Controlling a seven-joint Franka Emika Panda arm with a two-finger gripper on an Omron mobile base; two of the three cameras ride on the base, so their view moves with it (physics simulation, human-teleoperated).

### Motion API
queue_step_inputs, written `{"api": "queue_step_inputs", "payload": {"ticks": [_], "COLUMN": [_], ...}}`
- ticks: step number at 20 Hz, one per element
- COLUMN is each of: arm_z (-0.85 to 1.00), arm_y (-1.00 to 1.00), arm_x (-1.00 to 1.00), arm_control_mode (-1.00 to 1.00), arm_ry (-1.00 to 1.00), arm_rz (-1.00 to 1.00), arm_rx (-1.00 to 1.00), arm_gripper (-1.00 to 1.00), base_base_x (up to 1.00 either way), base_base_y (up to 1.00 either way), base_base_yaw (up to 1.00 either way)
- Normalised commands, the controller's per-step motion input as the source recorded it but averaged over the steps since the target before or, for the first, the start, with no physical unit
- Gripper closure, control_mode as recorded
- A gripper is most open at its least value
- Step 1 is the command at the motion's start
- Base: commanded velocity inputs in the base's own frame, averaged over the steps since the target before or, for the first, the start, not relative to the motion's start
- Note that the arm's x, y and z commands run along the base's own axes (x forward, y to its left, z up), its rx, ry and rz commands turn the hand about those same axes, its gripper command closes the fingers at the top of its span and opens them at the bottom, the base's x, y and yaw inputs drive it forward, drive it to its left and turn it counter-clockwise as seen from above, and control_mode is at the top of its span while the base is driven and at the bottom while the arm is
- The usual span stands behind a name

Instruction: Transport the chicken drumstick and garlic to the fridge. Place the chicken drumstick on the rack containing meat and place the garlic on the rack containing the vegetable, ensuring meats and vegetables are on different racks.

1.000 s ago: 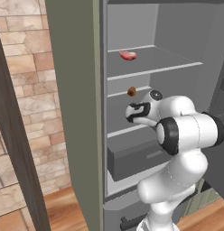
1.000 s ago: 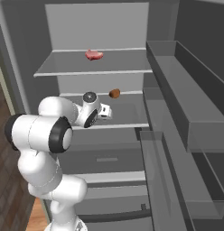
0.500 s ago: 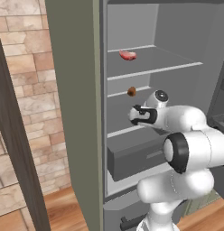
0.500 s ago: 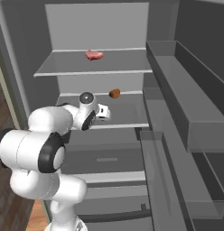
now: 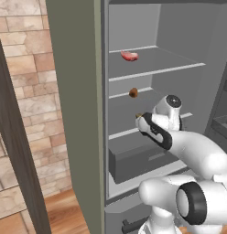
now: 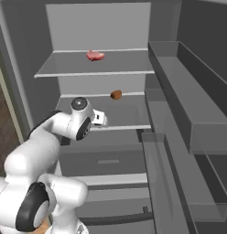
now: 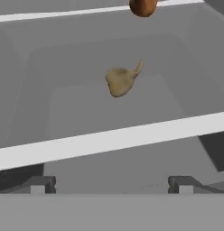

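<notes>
Garlic step looked done: the tiny pale tan pointed garlic bulb [image 7: 121, 80] lay free on the second flat grey shelf [image 7: 109, 140] of the tall grey-green fridge [image 5: 76, 114], behind its pale front edge, near the round dark-brown vegetable ball [image 7: 142, 6]. The two-finger gripper [image 7: 109, 184] sat open, empty. Next move, judged: clear the hand from the fridge. The flat pink-red meat slab [image 6: 95, 55] lay on the uppermost rack [image 6: 94, 72].
</notes>
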Motion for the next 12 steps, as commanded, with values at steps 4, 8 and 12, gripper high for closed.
{"api": "queue_step_inputs", "payload": {"ticks": [4,8,12], "arm_z": [0.56,0.66,0.68], "arm_y": [0.0,0.0,0.0], "arm_x": [-0.93,-0.9,-0.9], "arm_control_mode": [-1.0,-1.0,-1.0], "arm_ry": [0.08,0.08,0.06], "arm_rz": [0.0,0.0,-0.02], "arm_rx": [0.0,0.0,0.0], "arm_gripper": [-1.0,-1.0,-1.0], "base_base_x": [0.0,0.0,0.0], "base_base_y": [0.0,0.0,0.0], "base_base_yaw": [0.0,0.0,0.0]}}
